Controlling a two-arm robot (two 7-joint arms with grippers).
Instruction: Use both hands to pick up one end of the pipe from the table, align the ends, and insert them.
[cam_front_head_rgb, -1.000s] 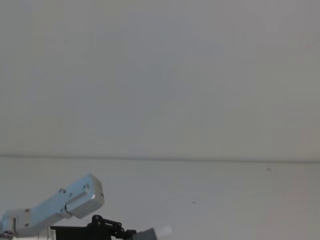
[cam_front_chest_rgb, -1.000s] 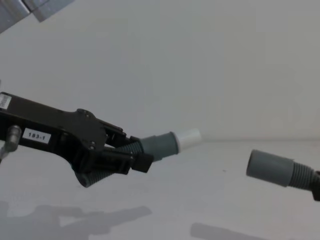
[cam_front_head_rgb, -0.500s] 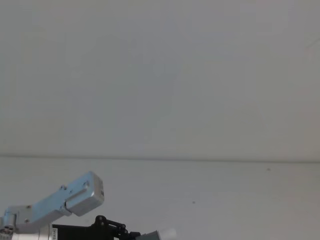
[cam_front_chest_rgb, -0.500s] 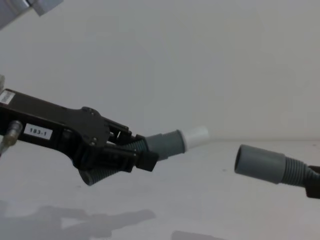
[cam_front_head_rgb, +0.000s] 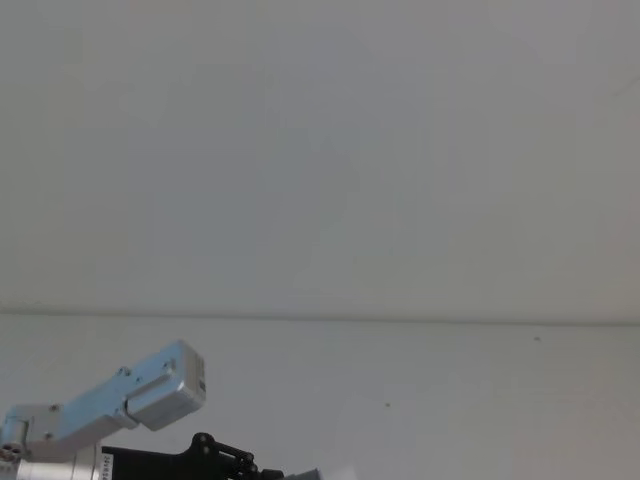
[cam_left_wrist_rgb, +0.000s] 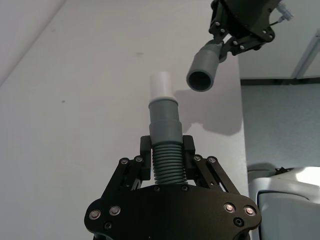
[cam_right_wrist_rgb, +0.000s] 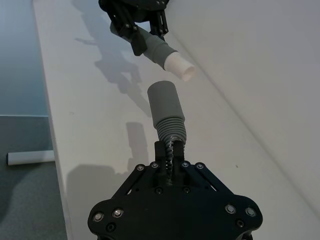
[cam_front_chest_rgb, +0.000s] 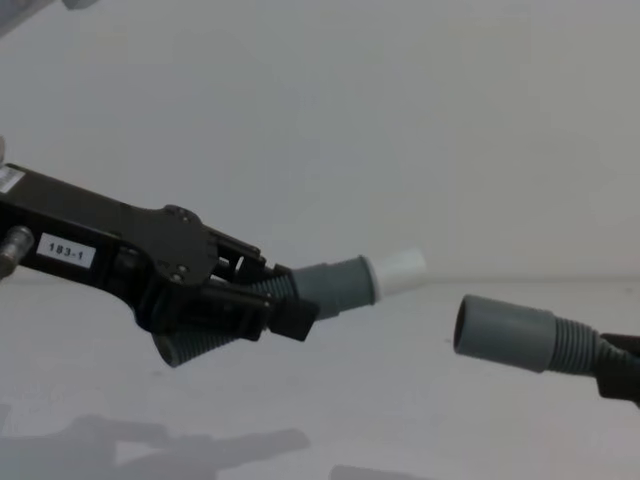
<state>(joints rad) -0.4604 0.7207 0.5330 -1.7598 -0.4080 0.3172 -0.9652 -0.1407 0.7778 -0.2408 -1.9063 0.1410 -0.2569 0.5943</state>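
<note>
Tabletop (cam_front_chest_rgb: 380, 400); pipe (cam_front_chest_rgb: 335, 285) in left end effector (cam_front_chest_rgb: 280, 296)

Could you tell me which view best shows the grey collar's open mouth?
The left wrist view: it looks straight into the collar mouth, showing the dark bore. The chest view shows it side-on; the right wrist view sees the collar from behind.

left end effector (cam_front_chest_rgb: 287, 301) — black, white "183-1" label (cam_front_chest_rgb: 66, 252) | left arm (cam_front_head_rgb: 140, 396) — silver, boxy | screws (cam_left_wrist_rgb: 229, 206): silver
</note>
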